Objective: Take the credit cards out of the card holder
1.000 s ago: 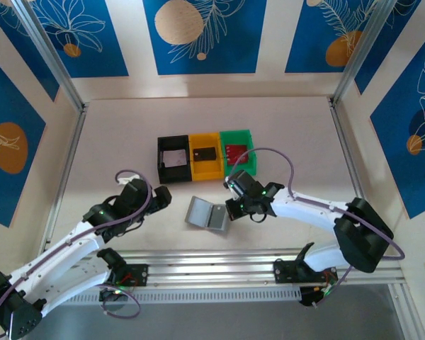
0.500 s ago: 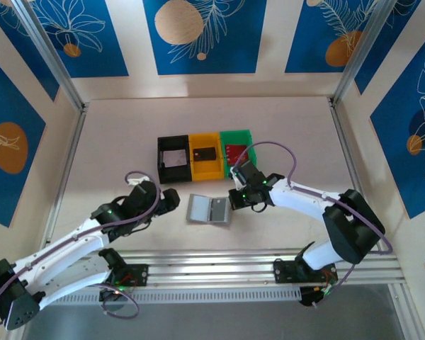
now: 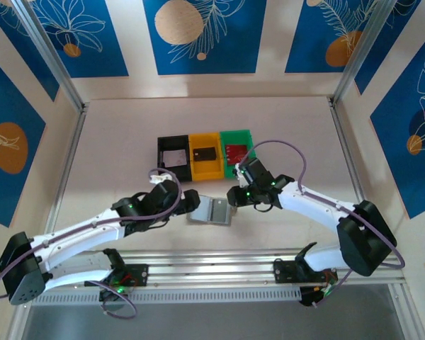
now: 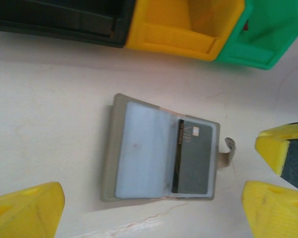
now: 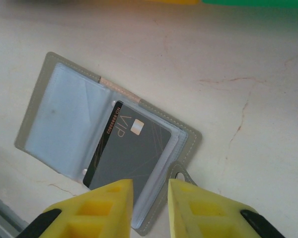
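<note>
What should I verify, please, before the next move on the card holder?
1. The card holder lies open and flat: ok.
2. All cards out: not ok, the dark VIP card sits in its pocket.
3. The pale pocket emptied: cannot tell.
4. The left gripper open near the holder: ok.
5. The right gripper placed at the clasp tab: ok.
6. Right gripper's hold on anything: none, its fingers stand narrowly apart.

3 bins (image 3: 205, 157) (touching) behind card holder (image 3: 214, 210), open table (image 3: 198, 117) beyond
</note>
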Controlling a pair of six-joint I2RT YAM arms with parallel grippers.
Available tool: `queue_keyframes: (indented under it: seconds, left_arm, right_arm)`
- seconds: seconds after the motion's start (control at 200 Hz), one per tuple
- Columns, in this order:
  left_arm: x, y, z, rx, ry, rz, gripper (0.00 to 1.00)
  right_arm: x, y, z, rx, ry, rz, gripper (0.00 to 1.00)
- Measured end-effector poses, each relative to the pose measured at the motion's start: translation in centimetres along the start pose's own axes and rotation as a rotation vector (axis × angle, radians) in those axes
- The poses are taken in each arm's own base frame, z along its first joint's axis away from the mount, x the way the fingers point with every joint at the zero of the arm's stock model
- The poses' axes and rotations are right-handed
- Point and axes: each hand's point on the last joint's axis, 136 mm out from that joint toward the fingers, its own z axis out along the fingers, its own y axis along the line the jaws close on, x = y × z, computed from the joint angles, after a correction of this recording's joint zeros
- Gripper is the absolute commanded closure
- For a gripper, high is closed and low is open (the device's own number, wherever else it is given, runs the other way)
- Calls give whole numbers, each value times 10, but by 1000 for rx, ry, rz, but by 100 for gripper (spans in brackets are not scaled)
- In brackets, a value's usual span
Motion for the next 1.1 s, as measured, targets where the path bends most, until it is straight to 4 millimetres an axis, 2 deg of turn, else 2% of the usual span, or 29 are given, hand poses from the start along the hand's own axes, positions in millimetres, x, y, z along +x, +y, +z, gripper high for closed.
queue_keyframes:
  seconds: [0.125, 0.31, 0.48, 0.63, 0.71, 0.795, 1.1]
  left_arm:
    - [-1, -15, 5, 26, 2, 7, 10]
    - [6, -22, 20, 26, 35, 7, 11]
    - [14, -30, 34, 46, 69, -7, 15]
    - [12, -50, 38, 129, 69, -17, 21]
    - [10, -59, 39, 168, 64, -2, 27]
    - [10, -66, 41, 200, 66, 34, 28]
    - [25, -72, 51, 253, 142, 159, 30]
  right_arm:
    - [3, 12, -3, -63, -2, 46, 89]
    - [11, 26, 1, -138, 13, 132, 100]
    - [17, 23, 14, -160, 43, 218, 100]
    - [27, 18, 25, -173, 67, 274, 100]
    - [28, 17, 29, -179, 77, 300, 100]
    - [26, 15, 33, -187, 74, 321, 100]
    - [27, 13, 41, -204, 76, 358, 100]
